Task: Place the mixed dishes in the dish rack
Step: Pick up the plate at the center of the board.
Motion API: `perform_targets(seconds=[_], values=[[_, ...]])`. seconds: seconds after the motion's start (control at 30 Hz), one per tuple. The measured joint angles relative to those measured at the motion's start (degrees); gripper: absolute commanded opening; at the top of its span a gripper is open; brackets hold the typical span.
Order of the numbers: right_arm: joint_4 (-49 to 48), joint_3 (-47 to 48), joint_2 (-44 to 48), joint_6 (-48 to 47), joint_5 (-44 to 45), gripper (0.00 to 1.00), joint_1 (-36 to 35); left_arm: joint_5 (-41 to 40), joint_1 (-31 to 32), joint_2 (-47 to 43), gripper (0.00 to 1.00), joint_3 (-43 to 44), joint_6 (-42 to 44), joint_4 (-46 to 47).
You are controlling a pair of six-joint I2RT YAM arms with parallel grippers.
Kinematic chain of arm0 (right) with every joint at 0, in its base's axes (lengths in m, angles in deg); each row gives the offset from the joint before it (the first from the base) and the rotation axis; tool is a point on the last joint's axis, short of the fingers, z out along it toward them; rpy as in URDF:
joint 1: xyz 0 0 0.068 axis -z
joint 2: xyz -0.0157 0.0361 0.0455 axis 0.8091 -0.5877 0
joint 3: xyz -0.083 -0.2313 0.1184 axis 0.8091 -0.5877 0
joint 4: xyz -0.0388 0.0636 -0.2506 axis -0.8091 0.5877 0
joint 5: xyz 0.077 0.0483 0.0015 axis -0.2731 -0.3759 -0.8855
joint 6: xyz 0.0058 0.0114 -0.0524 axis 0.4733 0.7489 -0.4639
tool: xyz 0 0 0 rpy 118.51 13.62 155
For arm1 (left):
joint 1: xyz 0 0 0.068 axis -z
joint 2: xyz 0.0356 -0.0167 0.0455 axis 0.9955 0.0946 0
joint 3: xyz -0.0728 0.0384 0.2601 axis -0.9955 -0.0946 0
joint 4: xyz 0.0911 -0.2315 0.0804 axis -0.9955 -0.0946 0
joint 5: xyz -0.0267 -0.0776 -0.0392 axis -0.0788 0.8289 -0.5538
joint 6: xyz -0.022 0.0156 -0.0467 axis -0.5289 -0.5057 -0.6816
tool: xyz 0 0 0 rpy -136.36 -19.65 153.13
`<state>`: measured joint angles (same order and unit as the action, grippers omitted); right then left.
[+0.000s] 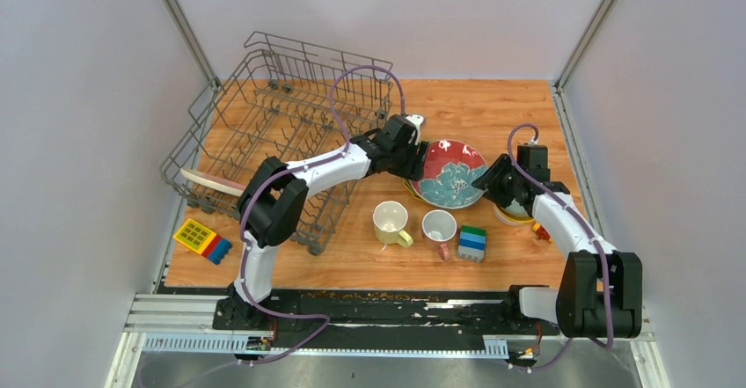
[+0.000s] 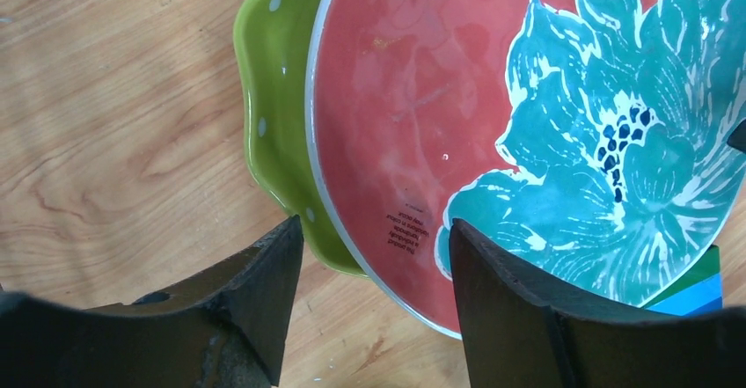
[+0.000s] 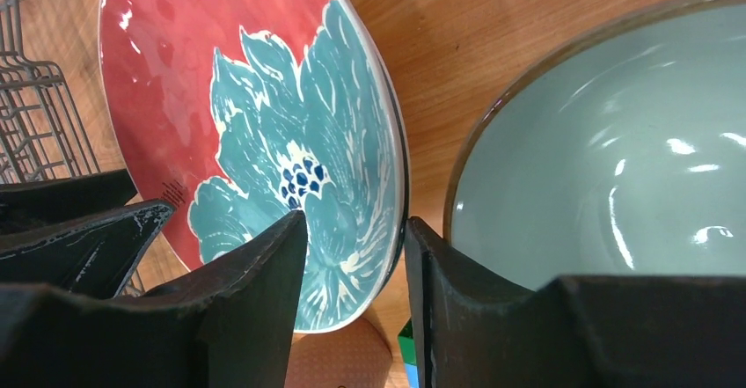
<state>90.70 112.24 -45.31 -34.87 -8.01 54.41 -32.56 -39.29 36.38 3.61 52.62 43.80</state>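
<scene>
- rack (image 1: 264, 115) sits at the table's (image 1: 493, 115) far left, about 10 o'clock in the top view, with one white plate (image 1: 211, 181) standing on edge in its near-left corner
- a flat yellow toy tile (image 1: 201, 238) lies just outside the rack, at its 7 o'clock
- left gripper (image 1: 422, 161) is at the red plate's (image 1: 453, 177) 9 o'clock edge; the jaws are wide apart and straddle the rim, one finger (image 2: 255, 309) outside it and the other over the red face, with no squeeze on it that I can see
- the red plate is tipped up over a scalloped plate (image 2: 277, 98), which pokes out under its 9 o'clock side
- yellow mug (image 1: 389, 221) and white mug (image 1: 438, 226) stand side by side at the plate's 7 and 6 o'clock, mouths up
- stacked blocks (image 1: 472, 242) are just right of the white mug
- right gripper (image 3: 356, 225) is at the plate's 3 o'clock edge, jaws about half closed and astride the rim, but it doesn't look like it has hold of the plate
- pale green bowl (image 3: 616, 159) sits just beside that gripper, at the plate's 4 o'clock
</scene>
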Motion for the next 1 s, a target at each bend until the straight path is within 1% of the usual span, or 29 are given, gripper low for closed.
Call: perform_targets(seconds=[0.2,0.3,0.37,0.4,0.53,0.63,0.93,1.0], values=[[-2.3,-1.5,-0.1,0.0,-1.0,0.39,0.0,0.6,0.2,0.0,0.57,-0.2,-0.9,1.0],[-2.7,-1.7,-0.3,0.0,-1.2,0.36,0.0,0.7,0.1,0.0,0.56,-0.8,-1.5,1.8],[-3.3,-2.1,-0.4,0.0,-1.5,0.29,0.1,0.9,0.1,0.0,0.54,-1.2,-1.7,2.3],[-3.6,-2.3,-0.5,0.0,-1.6,0.28,0.1,1.0,0.1,0.0,0.53,-1.4,-1.8,2.6],[-4.1,-2.4,-1.4,-0.1,-2.2,0.25,0.4,0.8,-0.1,0.0,0.52,-2.1,-2.2,3.4],[-4.1,-2.5,-1.8,-0.3,-2.6,0.21,0.4,1.0,-0.2,0.0,0.51,-2.7,-2.6,3.7],[-4.2,-3.1,-1.3,-1.7,-3.9,0.22,0.5,1.6,-0.5,0.0,0.44,-3.2,-2.6,4.0],[-4.1,-3.4,-0.5,-1.9,-4.4,0.27,0.6,1.7,-0.6,0.0,0.42,-3.2,-2.6,4.0]])
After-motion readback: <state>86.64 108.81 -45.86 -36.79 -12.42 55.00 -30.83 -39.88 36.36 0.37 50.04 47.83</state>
